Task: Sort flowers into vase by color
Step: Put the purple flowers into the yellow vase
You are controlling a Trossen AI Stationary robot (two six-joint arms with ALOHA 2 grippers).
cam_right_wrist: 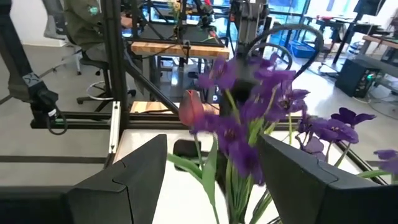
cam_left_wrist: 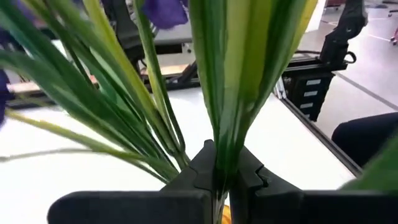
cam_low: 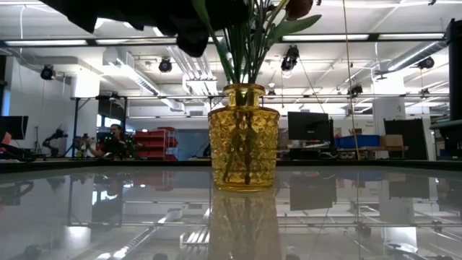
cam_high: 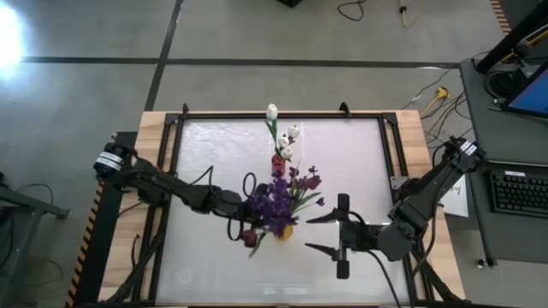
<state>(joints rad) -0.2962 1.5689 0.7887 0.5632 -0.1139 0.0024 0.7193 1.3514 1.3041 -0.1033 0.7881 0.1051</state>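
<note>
A yellow glass vase (cam_low: 243,137) stands at the table's middle (cam_high: 286,231) and holds purple iris-like blooms (cam_high: 278,198) and a dark red tulip (cam_high: 313,181). Another dark red bud (cam_high: 248,238) shows at the bunch's left side. White tulips (cam_high: 287,141) rise from a red vase (cam_high: 276,162) farther back. My left gripper (cam_high: 253,216) is at the bunch's left side, shut on green stems (cam_left_wrist: 222,165). My right gripper (cam_high: 318,232) waits open to the right of the yellow vase, with the purple blooms (cam_right_wrist: 249,118) ahead of its fingers (cam_right_wrist: 211,149). My left gripper pinches a bundle of green stem and leaf (cam_left_wrist: 227,143) between its two fingers, coming from the table's left. The leaves fan out past the fingertips. The hold is just above the yellow vase's mouth (cam_left_wrist: 224,214). I cannot tell which bloom this stem carries.
The white table top (cam_high: 214,154) is framed by a dark rail (cam_high: 175,171) on a wooden base. Bare surface lies left, right and near of the vases. A laptop (cam_high: 527,90) and keyboard (cam_high: 518,190) sit off the table's right edge.
</note>
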